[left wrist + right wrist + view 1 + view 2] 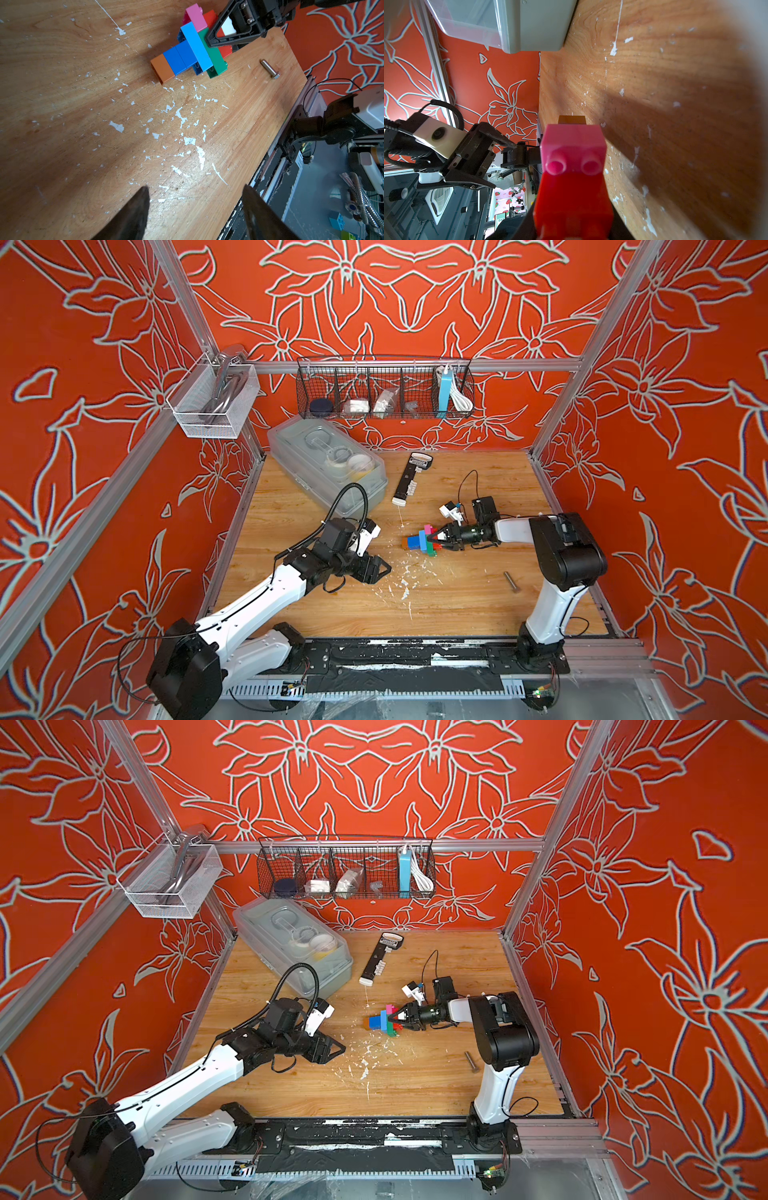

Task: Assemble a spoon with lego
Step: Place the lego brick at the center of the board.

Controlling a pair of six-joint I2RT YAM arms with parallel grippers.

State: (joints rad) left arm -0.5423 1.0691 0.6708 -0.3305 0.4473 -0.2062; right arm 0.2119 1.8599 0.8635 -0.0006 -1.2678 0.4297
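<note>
The lego spoon (420, 541) (383, 1021) sits mid-table as one joined piece. A brown and two blue bricks form the stem (174, 62). A light blue bar crosses it before the green, pink, red and white head. My right gripper (432, 538) (393, 1016) reaches in from the right and is shut on the head. In the right wrist view the red brick (573, 199) sits between its jaws, with the pink brick (572, 141) beyond. My left gripper (384, 570) (195, 187) stands open and holds nothing, to the spoon's left and nearer the front.
A clear plastic box (328, 464) fills the back left of the table, with a black-and-white bar tool (409, 479) beside it. A metal bolt (512, 581) lies at the right front. A wire basket (384, 387) and a white mesh basket (212, 400) hang on the walls.
</note>
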